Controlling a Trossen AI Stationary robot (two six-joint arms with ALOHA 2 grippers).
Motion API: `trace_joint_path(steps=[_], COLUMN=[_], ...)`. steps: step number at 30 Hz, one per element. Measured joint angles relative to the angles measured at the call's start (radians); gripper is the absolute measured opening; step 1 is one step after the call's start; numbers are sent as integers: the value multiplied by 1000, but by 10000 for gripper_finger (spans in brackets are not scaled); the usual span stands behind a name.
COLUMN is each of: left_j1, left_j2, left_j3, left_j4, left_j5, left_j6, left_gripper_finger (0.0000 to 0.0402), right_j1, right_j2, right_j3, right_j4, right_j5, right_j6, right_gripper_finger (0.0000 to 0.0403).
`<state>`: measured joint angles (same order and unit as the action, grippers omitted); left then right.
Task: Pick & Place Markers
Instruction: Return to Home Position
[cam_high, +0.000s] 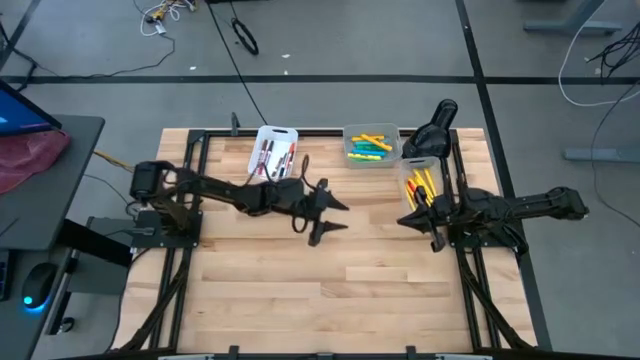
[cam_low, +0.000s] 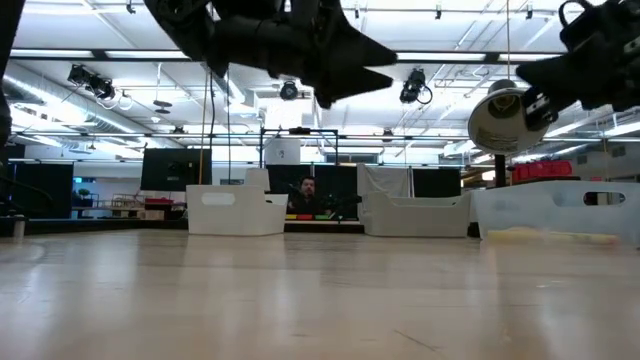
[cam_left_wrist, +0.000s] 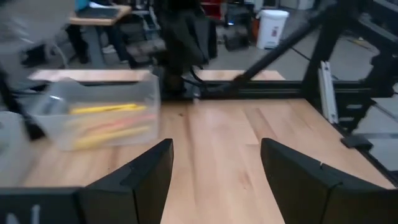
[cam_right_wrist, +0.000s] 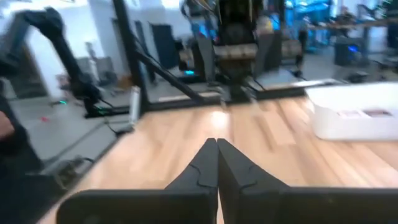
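Observation:
The markers lie in three bins along the far edge. Dark and red ones fill a white bin (cam_high: 275, 152). Yellow and green ones (cam_high: 368, 146) sit in the middle bin. Yellow and red ones (cam_high: 418, 186) are in a clear bin, which also shows in the left wrist view (cam_left_wrist: 102, 121). My left gripper (cam_high: 344, 216) hovers open over the middle of the table, pointing toward the right edge (cam_left_wrist: 214, 168). My right gripper (cam_high: 403, 220) is shut and empty (cam_right_wrist: 217, 146), just on the near side of the clear bin, pointing left. Both grippers are held above the tabletop (cam_low: 330, 60).
A black lamp-like object (cam_high: 432, 130) stands at the far right corner, behind the clear bin. Black frame rails (cam_high: 465, 250) run along the table's sides. Bare wood (cam_high: 320, 290) spreads over the near half. In the low view the bins (cam_low: 415, 215) stand in a row at the far edge.

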<state>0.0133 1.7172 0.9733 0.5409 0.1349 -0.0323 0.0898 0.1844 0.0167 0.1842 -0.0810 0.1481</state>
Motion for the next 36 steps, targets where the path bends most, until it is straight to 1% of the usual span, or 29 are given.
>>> trace_joint_path(steps=[4,8,11,20,22,24,27,31,34,36], left_j1=[42,78,103,209,231,252,286,326,340,345], left_j2=[-80,-159,-217,-345,-381,-422,-487,-571,-610,-621], left_j3=[0,0,0,-2,-34,-103,-243,-410,-487,-506], left_j4=[-105,-205,-279,-423,-399,-333,-210,-66,-14,1], left_j5=[0,0,0,9,26,30,20,-11,-11,-8], left_j6=[22,44,92,144,146,142,116,49,25,2], left_gripper_finger=[248,248,248,248,248,248,248,248,248,248], right_j1=[-17,-25,-25,-25,-25,-25,-25,-25,-25,-25], right_j2=[0,0,0,0,0,0,0,0,0,0], right_j3=[0,0,0,0,0,0,0,1,1,1], right_j4=[-76,-130,-158,-164,-163,-162,-161,-161,-161,-161], right_j5=[80,119,152,153,153,152,151,151,151,151], right_j6=[4,11,-2,-27,-33,-8,35,50,50,50], right_gripper_finger=[0,0,0,0,3,9,18,25,26,27])
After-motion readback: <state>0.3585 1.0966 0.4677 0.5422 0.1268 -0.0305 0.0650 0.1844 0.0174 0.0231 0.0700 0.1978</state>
